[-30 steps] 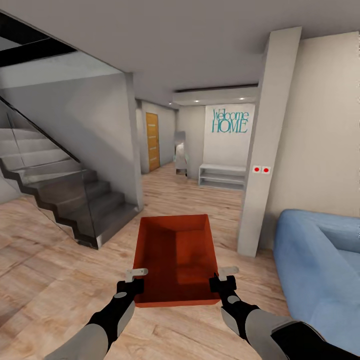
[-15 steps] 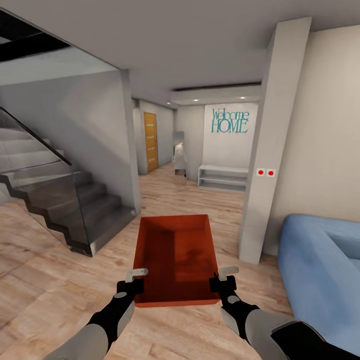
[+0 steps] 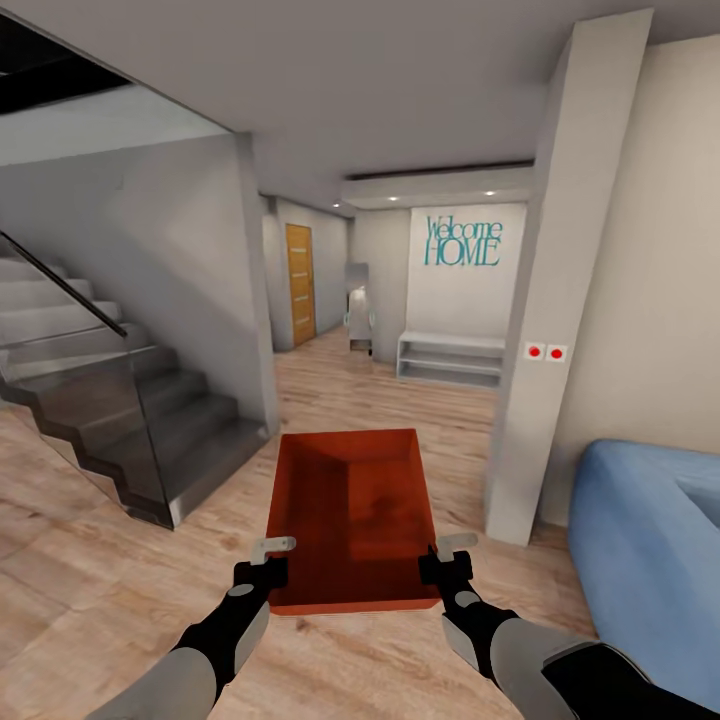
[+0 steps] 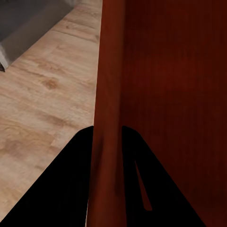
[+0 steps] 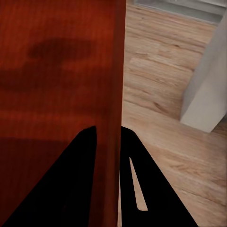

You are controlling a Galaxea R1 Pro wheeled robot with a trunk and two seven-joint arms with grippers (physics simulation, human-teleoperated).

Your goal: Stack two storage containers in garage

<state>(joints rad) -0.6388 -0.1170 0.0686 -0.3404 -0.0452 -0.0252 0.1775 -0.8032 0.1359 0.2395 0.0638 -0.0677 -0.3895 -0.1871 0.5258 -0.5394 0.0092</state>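
The left gripper (image 3: 268, 565) is clamped on the left wall of a red-orange storage container (image 3: 352, 505) near its near-left corner, and the right gripper (image 3: 440, 560) is clenched on the right wall near the near-right corner. The container hangs level between the two arms, open side up, above the light wood-plank flooring (image 3: 90, 590) of the living room.

The left wrist view shows what the head view cannot: dark fingers (image 4: 71, 189) straddling the thin ribbed wall (image 4: 108, 118), one on each face. The right wrist view shows the same pinch, plus a dark blotch on the container's inner floor (image 5: 59, 49).

Beyond the container stand a white pillar (image 3: 540, 330) carrying two red buttons (image 3: 546, 352), a blue sofa (image 3: 650, 550), grey stairs (image 3: 120, 420) behind glass, and a far wall lettered "Welcome HOME" (image 3: 462, 242) in teal.
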